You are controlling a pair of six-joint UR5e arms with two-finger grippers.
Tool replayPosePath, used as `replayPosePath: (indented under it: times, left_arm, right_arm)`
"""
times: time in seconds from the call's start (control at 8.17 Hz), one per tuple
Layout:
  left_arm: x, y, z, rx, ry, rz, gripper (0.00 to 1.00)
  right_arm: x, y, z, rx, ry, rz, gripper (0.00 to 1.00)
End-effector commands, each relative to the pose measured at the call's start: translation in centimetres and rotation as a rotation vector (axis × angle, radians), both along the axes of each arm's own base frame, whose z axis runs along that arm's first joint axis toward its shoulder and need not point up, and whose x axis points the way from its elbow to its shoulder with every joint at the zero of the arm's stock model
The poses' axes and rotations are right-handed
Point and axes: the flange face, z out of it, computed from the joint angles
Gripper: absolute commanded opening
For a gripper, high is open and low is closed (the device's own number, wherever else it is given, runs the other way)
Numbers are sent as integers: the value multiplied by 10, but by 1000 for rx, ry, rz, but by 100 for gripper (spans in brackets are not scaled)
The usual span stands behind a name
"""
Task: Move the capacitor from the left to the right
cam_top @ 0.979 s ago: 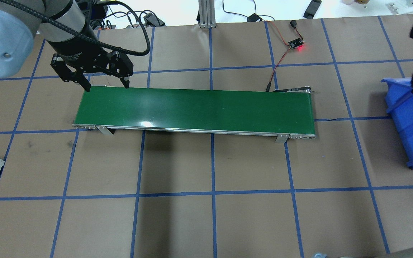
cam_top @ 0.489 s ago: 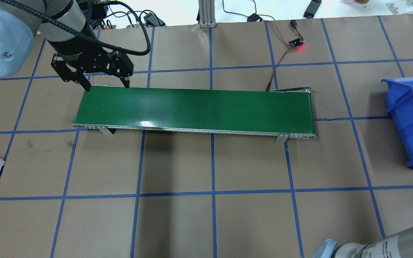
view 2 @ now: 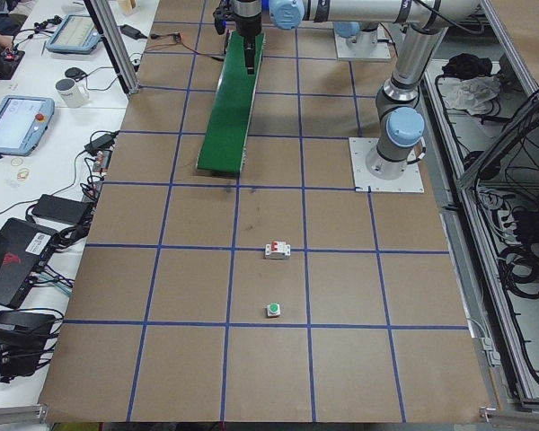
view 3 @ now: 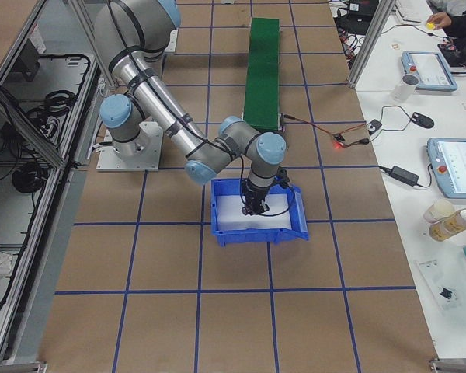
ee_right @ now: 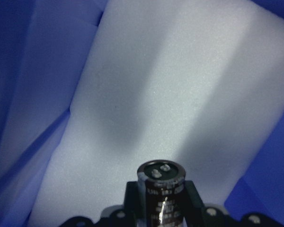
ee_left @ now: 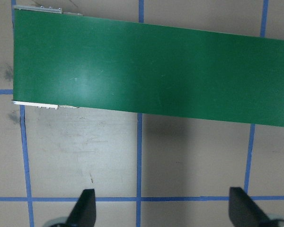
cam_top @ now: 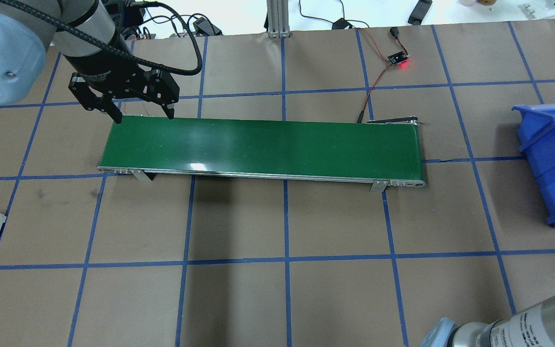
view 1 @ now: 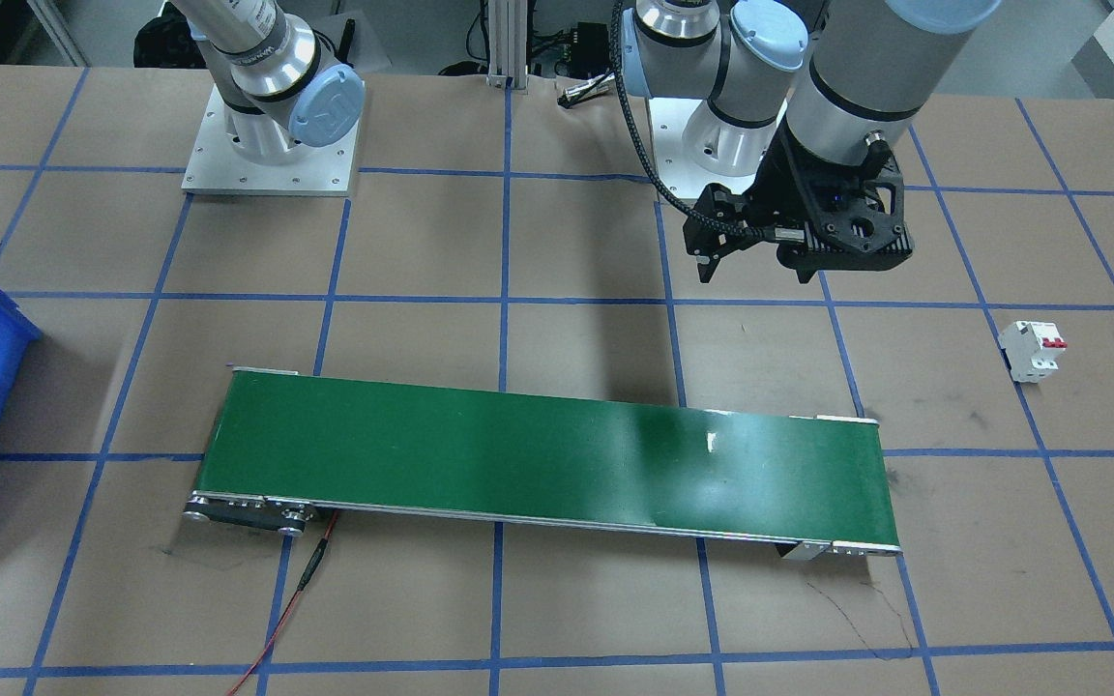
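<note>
**Capacitor (ee_right: 162,174) over blue bin (view 3: 258,235), release pending**

The right gripper (ee_right: 160,190) has dropped out of the overhead view within the last second and hangs in the blue bin, clamped on the capacitor above white foam (ee_right: 180,71). Delivery looks nearly done. Bin walls crowd the sides; free room lies upward. The left gripper (cam_top: 144,117) waits spread, empty, beside the conveyor (cam_top: 268,147).

A brown desk (cam_top: 335,299) gridded with blue tape is filling the frame; a white bench (view 3: 419,233) is running along the right.
</note>
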Motion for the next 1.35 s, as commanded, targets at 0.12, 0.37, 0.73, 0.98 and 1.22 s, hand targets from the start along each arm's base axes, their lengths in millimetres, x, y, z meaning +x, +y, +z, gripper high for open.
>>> replayPosePath:
  times: [0.12, 0.37, 0.73, 0.98, 1.22]
  left_arm:
    - [0, 0, 0, 0, 0, 0, 100]
    - [0, 0, 0, 0, 0, 0, 100]
    - [0, 0, -1, 2, 0, 0, 100]
    - [0, 0, 0, 0, 0, -2, 100]
    - [0, 0, -1, 2, 0, -2, 100]
  right_arm:
    - [25, 4, 69, -4, -41, 25, 100]
    - [109, -5, 125, -8, -79, -51, 100]
    - [269, 7, 190, 56, -76, -181, 100]
    - [368, 21, 213, 17, -76, -241, 100]
    - [437, 40, 219, 13, -68, -304, 100]
